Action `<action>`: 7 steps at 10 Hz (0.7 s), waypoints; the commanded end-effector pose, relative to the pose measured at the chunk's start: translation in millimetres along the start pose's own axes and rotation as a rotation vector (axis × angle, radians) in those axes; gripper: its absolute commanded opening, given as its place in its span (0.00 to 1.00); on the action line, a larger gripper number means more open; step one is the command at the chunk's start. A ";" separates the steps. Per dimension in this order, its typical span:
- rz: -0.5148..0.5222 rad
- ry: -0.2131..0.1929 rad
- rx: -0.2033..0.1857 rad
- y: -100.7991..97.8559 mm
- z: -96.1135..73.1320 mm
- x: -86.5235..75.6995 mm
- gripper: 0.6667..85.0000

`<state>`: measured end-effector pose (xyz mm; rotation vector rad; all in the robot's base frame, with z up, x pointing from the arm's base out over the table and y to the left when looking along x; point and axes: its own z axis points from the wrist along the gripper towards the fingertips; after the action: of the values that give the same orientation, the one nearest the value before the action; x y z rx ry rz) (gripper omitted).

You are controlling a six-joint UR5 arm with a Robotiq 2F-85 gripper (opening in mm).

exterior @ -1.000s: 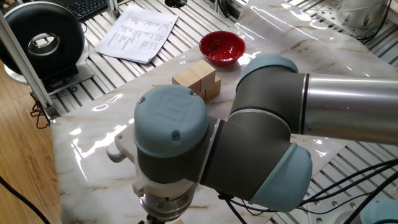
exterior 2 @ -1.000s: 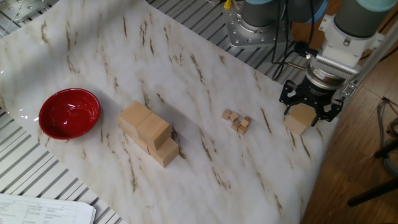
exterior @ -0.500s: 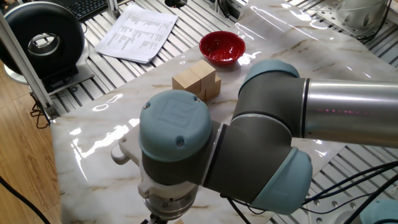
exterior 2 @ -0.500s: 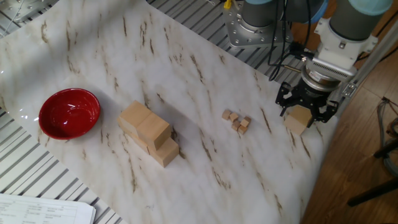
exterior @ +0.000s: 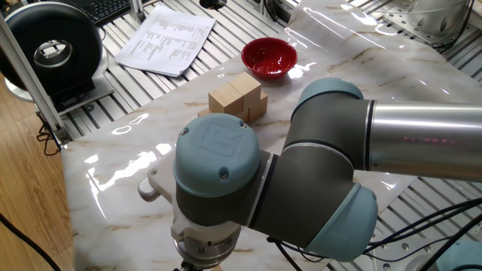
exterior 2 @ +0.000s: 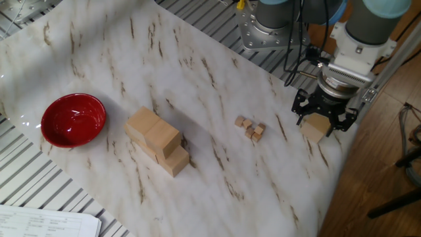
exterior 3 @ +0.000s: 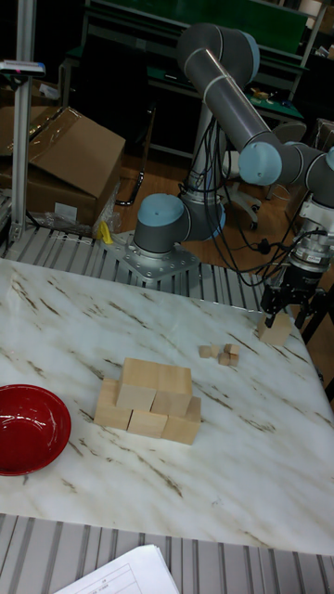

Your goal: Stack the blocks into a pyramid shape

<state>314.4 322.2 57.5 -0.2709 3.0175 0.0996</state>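
- Other fixed view: pincer [exterior 2: 323, 117] clamped on one large wooden block [exterior 2: 314, 127] near desk [exterior 2: 197, 59] edge.
- Partial pyramid stack [exterior 2: 158, 141] well apart, beside red bowl [exterior 2: 73, 119]; tiny cubes [exterior 2: 250, 128] between.

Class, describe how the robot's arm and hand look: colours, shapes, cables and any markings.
The arm is made of silver-grey metal tubes joined by dark grey rounded joints with pale blue-grey round caps; one cap bears an embossed logo. Black cables trail near its grey metal base. The hand is black with two fingers, under a white wrist ring.
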 end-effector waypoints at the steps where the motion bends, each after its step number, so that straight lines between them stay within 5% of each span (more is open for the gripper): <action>1: 0.009 0.001 -0.030 6.8 3.1 -0.6 0.82; 7: 0.008 -0.003 -0.014 0.1 13.9 1.2 0.82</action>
<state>315.1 322.7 47.3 -0.2700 3.0148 0.1076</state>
